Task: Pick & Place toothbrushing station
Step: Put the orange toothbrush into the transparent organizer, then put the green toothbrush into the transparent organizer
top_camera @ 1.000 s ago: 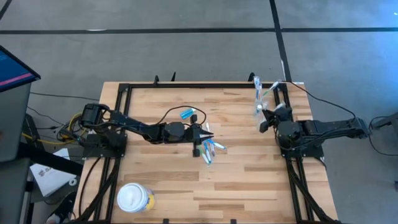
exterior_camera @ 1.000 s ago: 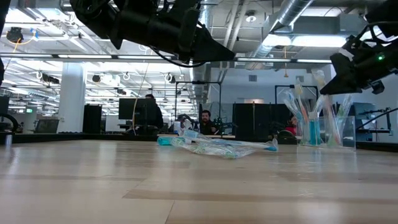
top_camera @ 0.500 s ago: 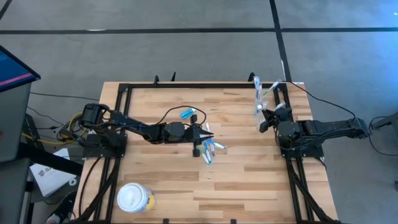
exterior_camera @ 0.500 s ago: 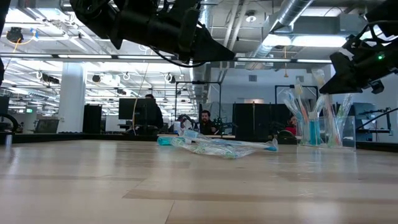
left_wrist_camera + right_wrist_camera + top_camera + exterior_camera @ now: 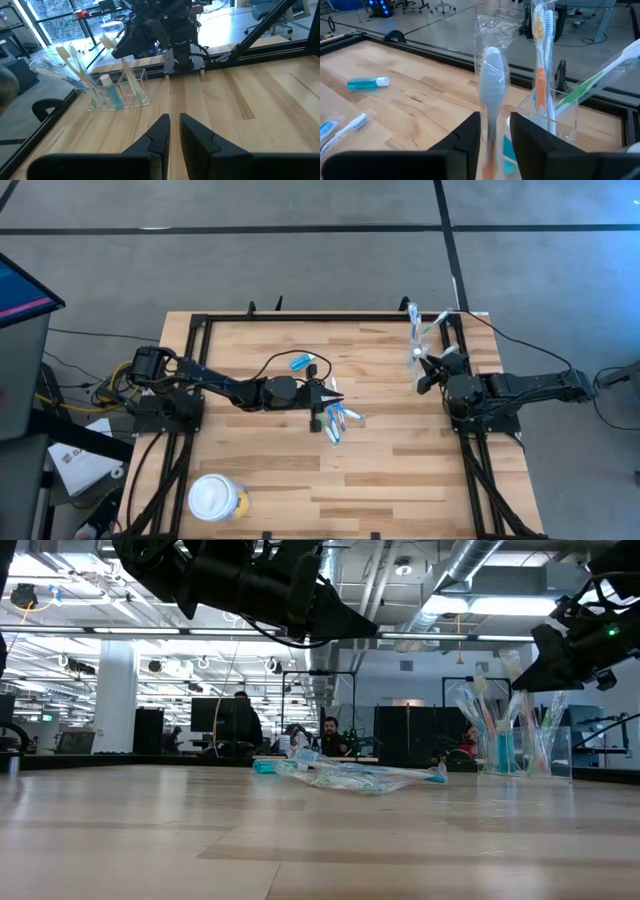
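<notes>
Toothbrushes: several standing in clear tumbler [image 5: 523,750] at tabletop's [image 5: 380,470] far right corner; others loose [image 5: 338,420] mid-tabletop. Blue tube [image 5: 303,362] lies near centre, apart from loose brushes. Right pincer [image 5: 494,131] above tumbler, fingers parted around a wrapped brush [image 5: 491,75]. Left pincer [image 5: 334,398] over loose brushes, fingers nearly closed, empty. White tub [image 5: 217,498] near left front.

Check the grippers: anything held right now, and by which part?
Left gripper: nothing held. Right gripper: a wrapped toothbrush stands between its fingers, which flank the handle above the clear tumbler; cannot tell if it is gripped.
</notes>
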### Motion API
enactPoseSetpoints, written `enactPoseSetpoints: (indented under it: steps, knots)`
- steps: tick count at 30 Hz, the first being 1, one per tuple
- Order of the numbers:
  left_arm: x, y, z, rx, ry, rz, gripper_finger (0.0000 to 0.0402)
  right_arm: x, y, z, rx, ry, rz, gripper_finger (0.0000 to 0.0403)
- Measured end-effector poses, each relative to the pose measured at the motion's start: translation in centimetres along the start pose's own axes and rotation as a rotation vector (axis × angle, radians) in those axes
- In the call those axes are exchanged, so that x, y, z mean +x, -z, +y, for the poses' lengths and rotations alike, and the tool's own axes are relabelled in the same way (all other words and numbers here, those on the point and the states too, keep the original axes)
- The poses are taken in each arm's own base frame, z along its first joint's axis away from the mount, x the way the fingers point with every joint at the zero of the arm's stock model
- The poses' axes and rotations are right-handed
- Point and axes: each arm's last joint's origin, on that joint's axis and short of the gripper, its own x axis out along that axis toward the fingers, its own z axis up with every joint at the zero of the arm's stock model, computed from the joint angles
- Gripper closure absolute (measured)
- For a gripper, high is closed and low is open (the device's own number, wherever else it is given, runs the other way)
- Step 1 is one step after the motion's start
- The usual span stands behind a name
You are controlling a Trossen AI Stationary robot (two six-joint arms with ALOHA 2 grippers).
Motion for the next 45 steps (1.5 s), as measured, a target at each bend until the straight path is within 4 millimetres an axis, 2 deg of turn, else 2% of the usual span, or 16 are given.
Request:
enactPoseSetpoints:
  steps: [7, 17, 24, 32, 40, 45]
  knots:
    - [0.0, 0.0, 0.0, 0.0, 0.0, 0.0, 0.0367, -0.5, -1.5, 0.0, -0.007, 0.008, -0.037, 0.0295]
    - [0.0, 0.0, 0.0, 0.0, 0.0, 0.002, 0.0367, -0.6, -1.7, 0.0, -0.021, 0.006, -0.035, 0.0295]
    - [0.0, 0.2, 0.2, 0.002, -0.038, 0.018, 0.0367, -1.2, -2.6, 0.9, 0.034, -0.158, -0.037, 0.0294]
    - [0.0, 1.1, 0.4, 0.023, -0.05, 0.116, 0.0367, -2.0, -3.2, 2.7, -0.067, -0.354, -0.074, 0.0294]
    - [0.0, 2.6, 1.2, -0.06, 0.096, 0.231, 0.0329, -2.4, -3.3, 4.3, -0.123, -0.451, -0.097, 0.0294]
    - [-0.4, 3.8, 0.7, -0.078, 0.226, 0.325, 0.0303, -2.3, -3.5, 5.2, -0.163, -0.489, -0.117, 0.0294]
